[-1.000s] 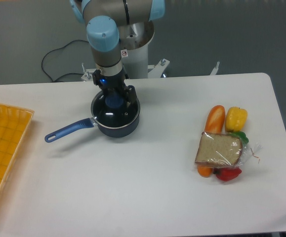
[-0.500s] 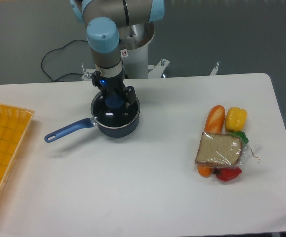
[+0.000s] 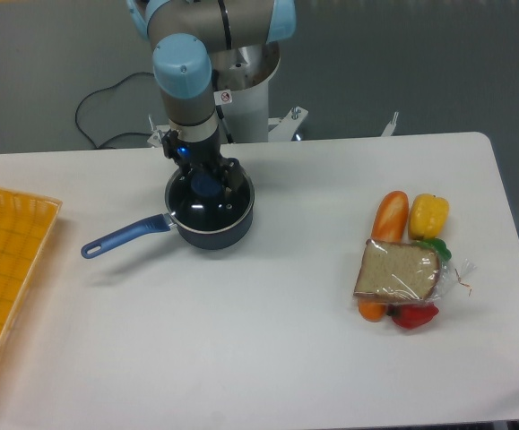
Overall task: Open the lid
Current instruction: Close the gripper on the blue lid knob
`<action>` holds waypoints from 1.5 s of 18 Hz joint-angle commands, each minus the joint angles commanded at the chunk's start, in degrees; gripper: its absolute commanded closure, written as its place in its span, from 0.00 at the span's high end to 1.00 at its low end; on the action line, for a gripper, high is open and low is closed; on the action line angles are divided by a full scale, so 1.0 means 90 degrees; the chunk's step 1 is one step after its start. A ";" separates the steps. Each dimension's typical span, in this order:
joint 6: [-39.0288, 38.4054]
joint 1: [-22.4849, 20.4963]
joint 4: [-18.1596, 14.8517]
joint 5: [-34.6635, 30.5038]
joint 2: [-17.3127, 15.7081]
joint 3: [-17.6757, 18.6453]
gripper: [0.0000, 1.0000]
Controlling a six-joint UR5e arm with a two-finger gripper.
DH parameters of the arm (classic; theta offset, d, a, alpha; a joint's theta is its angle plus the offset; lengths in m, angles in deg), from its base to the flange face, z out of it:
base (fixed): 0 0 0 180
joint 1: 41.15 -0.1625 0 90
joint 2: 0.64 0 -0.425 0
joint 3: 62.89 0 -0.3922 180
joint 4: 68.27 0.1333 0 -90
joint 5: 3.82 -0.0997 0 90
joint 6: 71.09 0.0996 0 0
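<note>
**Open claw around knob; lift not yet made**

Step in hand: grasp stage. The claw [image 3: 207, 184] is down over the pot [image 3: 211, 215], its two dark fingers either side of the blue knob [image 3: 206, 184] at the lid's centre. They are open around the knob, so I read it as not pinching the knob, though actual contact is too small to confirm from this view.

Location: the lid [image 3: 209, 202] lies flat on the pot, seated on its rim, at the back left of the bench [image 3: 268, 331], directly under the arm's wrist. No gap between lid and pot rim is visible; the lid reads as still on.

Orientation: the lid is round, so no long axis in plan. Its axis runs vertically through the knob, which points straight up. The pot's handle [image 3: 125, 237] points to the front left, clear of the claw.

Next move, as judged: close the claw on the knob, then a straight vertical lift keeping the lid level, with a firm enough pinch that the knob does not slip, then carry it sideways to bare bench.
</note>
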 joint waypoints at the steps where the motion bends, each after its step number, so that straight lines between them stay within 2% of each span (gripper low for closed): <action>1: 0.0010 0.0000 -0.0010 0.0000 0.0000 0.0010 0.99; 17: 0.0020 0.0000 -0.0010 -0.0010 0.0049 0.0098 0.97; 27: 0.0020 0.0010 -0.0019 -0.0010 0.0059 0.0098 0.75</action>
